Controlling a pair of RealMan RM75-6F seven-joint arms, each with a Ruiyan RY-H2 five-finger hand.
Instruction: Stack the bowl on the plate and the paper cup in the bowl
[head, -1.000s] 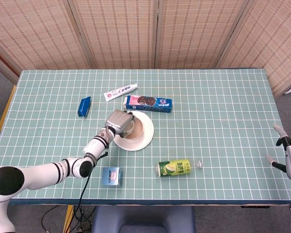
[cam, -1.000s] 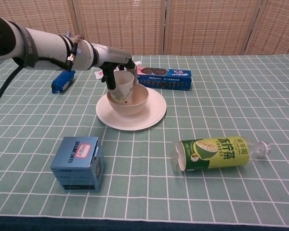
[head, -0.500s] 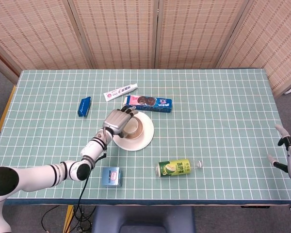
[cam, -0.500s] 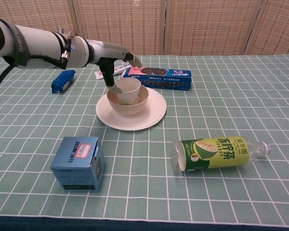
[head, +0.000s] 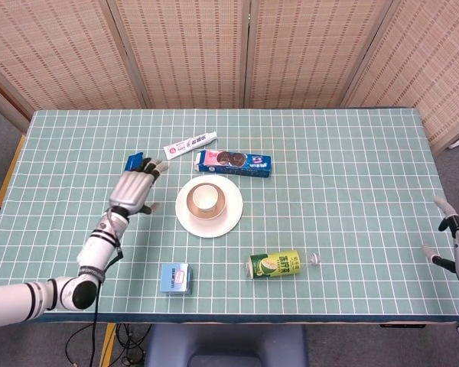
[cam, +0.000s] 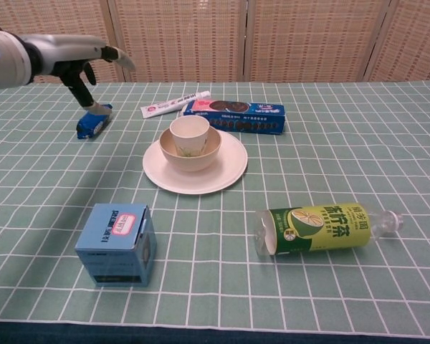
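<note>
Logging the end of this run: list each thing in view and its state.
paper cup: upright in the bowl
bowl: on the plate
plate: flat on table
bottle: lying on its side
left hand: open, empty
right hand: at table edge, fingers apart

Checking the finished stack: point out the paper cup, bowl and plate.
paper cup (cam: 189, 129), chest view, outer wall.
bowl (cam: 203, 155), chest view, right side wall.
plate (cam: 229, 169), chest view, bare right rim.
</note>
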